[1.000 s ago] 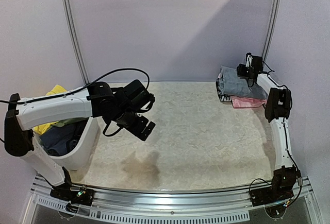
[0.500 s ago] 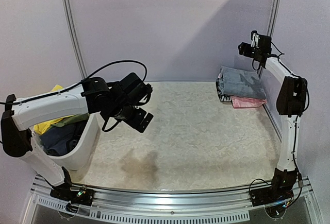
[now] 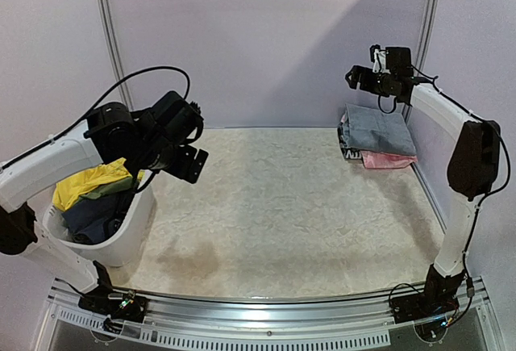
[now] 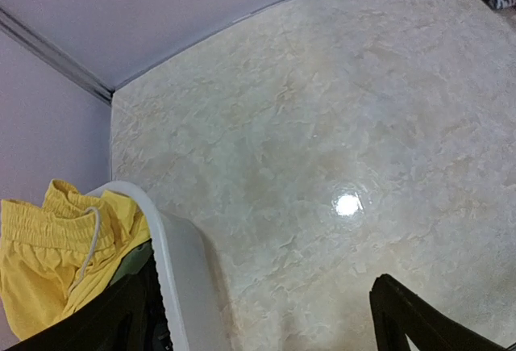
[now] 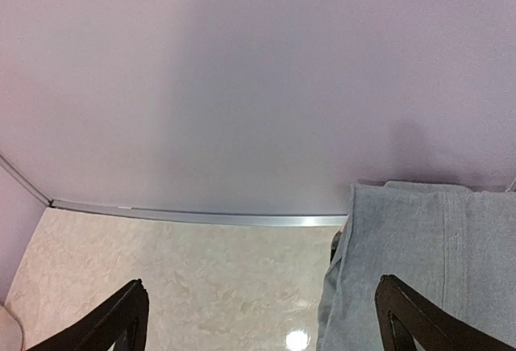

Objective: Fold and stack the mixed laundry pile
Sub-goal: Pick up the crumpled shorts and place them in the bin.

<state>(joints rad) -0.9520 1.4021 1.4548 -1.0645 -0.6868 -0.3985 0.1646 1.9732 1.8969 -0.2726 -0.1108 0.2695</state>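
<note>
— Grey cloth tops the folded stack; where does it sit relative to the white tub (image 3: pixel 121 234)?

— The grey shirt (image 3: pixel 377 130) lies folded at the far corner of the table (image 3: pixel 282 206), well apart from the tub, on the opposite side. A pink piece (image 3: pixel 389 160) shows beneath it, on the side nearer the arm bases.

— And the right gripper (image 3: pixel 360 78)?

— It hangs above that stack, touching nothing, jaws spread wide and empty.

— What is in the tub itself?

— Yellow shorts (image 4: pixel 56 258) drape over its rim, with olive-green cloth (image 3: pixel 109 191) and dark blue cloth (image 3: pixel 90 214) below them.

— And the left gripper (image 3: pixel 187 164)?

— It hovers just beside the tub, over bare table, jaws wide apart, holding nothing.
</note>
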